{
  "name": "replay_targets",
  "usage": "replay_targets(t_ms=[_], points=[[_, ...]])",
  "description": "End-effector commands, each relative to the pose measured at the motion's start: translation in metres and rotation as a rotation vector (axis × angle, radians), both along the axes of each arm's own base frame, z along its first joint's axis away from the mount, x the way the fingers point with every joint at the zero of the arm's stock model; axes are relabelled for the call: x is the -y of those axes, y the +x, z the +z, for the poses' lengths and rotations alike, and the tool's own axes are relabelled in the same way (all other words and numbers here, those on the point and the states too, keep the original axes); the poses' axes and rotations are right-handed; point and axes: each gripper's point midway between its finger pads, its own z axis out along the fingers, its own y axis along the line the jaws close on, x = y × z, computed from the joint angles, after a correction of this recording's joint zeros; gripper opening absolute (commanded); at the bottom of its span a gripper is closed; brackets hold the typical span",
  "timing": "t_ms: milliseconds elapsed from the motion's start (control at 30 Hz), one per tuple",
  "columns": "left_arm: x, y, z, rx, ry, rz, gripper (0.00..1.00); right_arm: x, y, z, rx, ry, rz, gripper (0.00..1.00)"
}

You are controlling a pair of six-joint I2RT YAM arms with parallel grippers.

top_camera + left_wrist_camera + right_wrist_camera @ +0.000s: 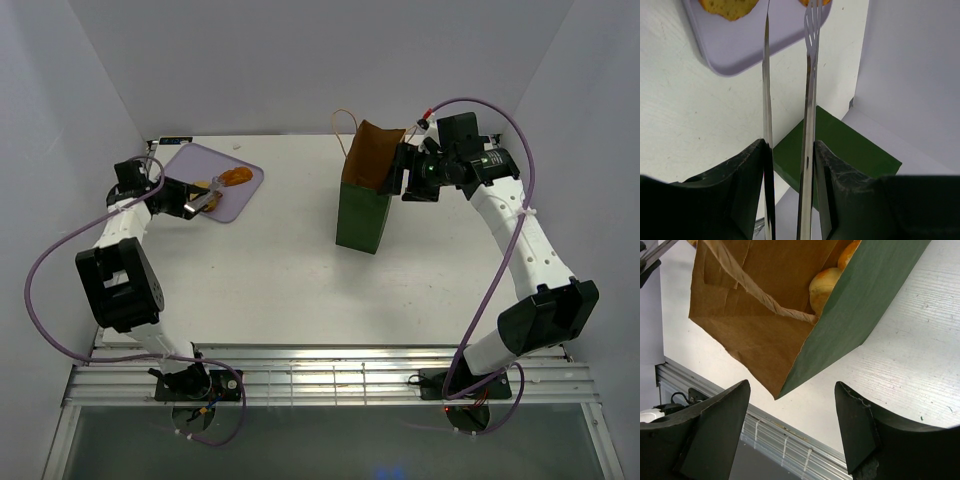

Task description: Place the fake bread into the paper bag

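Top external: the lilac tray [190, 160] sits at 10 o'clock by the desk's [260, 280] far-left corner with fake bread [235, 177] on it. The paper bag [362, 215] stands upright at 1 o'clock, open desk between them. The left arm is folded, the right reaches the bag's rim.
Left wrist: the left claw [790, 150] is clamped on metal tongs [767, 75], their tips over the tray.
Right wrist: the right claw [790, 425] gapes, holding nothing, with the bag's corner untouched in the gap. More bread lies inside.
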Motion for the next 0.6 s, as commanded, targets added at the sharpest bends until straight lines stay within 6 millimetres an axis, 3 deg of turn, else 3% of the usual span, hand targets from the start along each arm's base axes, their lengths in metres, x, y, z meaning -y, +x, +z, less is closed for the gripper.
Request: replay_targets(t_ms=[0, 133, 567], points=[[-0.005, 0.027, 0.038, 0.118, 0.022, -0.027, 0.52, 0.001, 0.004, 0.014, 0.074, 0.021, -0.005, 0.75], [-0.004, 0.041, 0.027, 0.099, 0.013, -0.047, 0.52, 0.001, 0.006, 0.013, 0.083, 0.012, 0.001, 0.75], [0.004, 0.047, 0.003, 0.062, -0.066, -0.049, 0.54, -0.001, 0.013, 0.016, 0.087, -0.014, 0.042, 0.75]])
